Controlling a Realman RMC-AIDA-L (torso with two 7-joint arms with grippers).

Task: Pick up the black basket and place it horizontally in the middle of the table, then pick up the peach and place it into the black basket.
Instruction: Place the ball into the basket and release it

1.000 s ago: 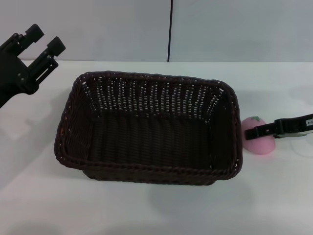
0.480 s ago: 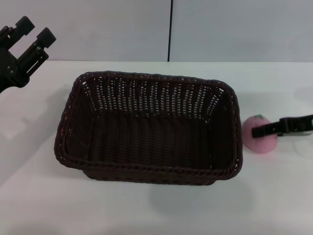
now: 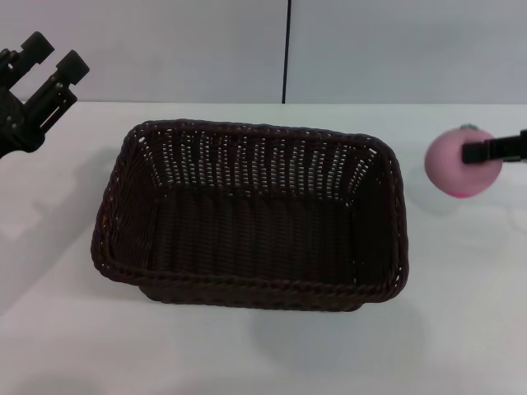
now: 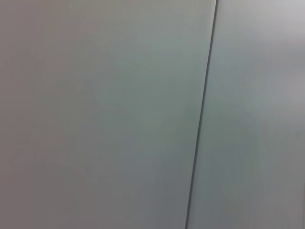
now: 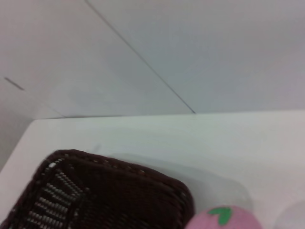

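The black basket [image 3: 251,214] lies lengthwise across the middle of the white table [image 3: 247,354], open side up and empty. The pink peach [image 3: 455,169] hangs in the air to the right of the basket, clear of the table, with my right gripper [image 3: 468,155] shut on it; one black finger [image 3: 498,148] crosses its front. The right wrist view shows the peach's top with its green spot [image 5: 223,218] and a corner of the basket [image 5: 95,195]. My left gripper [image 3: 55,54] is open and empty, raised at the far left, away from the basket.
A grey wall with a dark vertical seam [image 3: 286,49] stands behind the table. The left wrist view shows only that wall [image 4: 95,114]. The peach's faint shadow lies on the table right of the basket.
My right gripper has lifted the peach off the table, up and slightly to the right. My left gripper has barely moved. The basket has not moved.
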